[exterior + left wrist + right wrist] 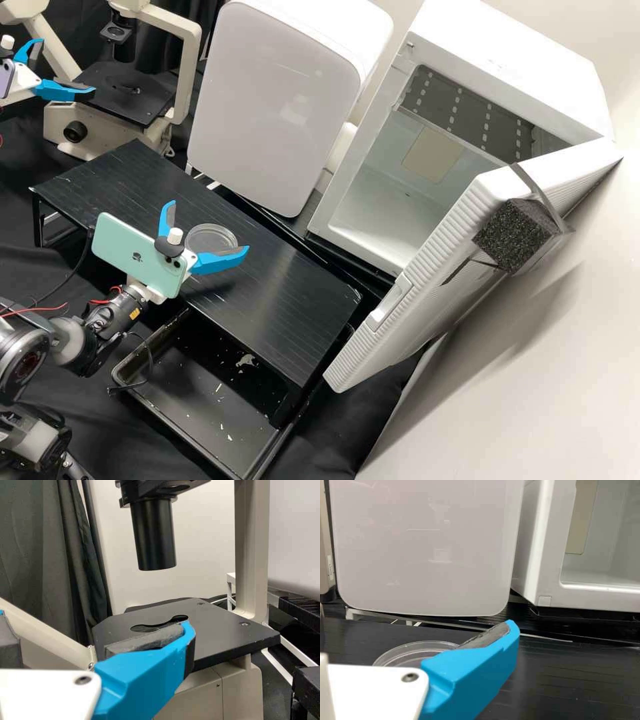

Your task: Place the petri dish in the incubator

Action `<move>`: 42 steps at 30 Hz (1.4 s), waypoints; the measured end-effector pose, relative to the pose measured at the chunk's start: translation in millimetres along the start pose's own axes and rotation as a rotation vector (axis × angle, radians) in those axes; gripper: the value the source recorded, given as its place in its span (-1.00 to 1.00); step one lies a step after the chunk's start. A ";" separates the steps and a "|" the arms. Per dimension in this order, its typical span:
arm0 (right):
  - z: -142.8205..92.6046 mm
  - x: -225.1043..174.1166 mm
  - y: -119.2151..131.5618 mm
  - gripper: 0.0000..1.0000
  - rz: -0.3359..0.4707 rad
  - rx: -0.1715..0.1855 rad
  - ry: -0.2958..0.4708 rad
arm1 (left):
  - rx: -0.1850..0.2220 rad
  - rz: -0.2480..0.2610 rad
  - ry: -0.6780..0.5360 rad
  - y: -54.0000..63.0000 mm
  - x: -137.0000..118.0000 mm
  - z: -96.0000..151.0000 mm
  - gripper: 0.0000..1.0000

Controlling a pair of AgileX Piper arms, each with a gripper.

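Observation:
In the high view, my right gripper is open over the black stand, one blue finger on either side of the clear petri dish. The upper-left finger does not touch the dish; whether the other finger touches it, I cannot tell. The right wrist view shows the right gripper with the dish partly behind its blue finger. The white incubator has its door swung open; part of its opening shows beside the closed white unit in the right wrist view. By the microscope, my left gripper stands open and empty; the left wrist view shows this gripper before the microscope stage.
The microscope stands at the back left. A closed white unit lies between it and the incubator, behind the black stand. Below the stand's near side is a black tray. A black foam block is strapped to the incubator door.

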 end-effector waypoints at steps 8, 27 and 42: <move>13.2 5.8 -15.8 1.00 -0.070 -0.023 -0.073 | 0.000 0.000 0.000 0.0 0.0 0.0 1.00; 25.4 11.9 -10.9 -1.00 -0.037 -0.031 -0.123 | 0.000 0.000 0.000 0.0 0.0 0.0 1.00; 28.3 12.8 -12.4 -1.00 -0.060 -0.045 -0.117 | 0.000 0.000 0.000 0.0 0.0 0.0 1.00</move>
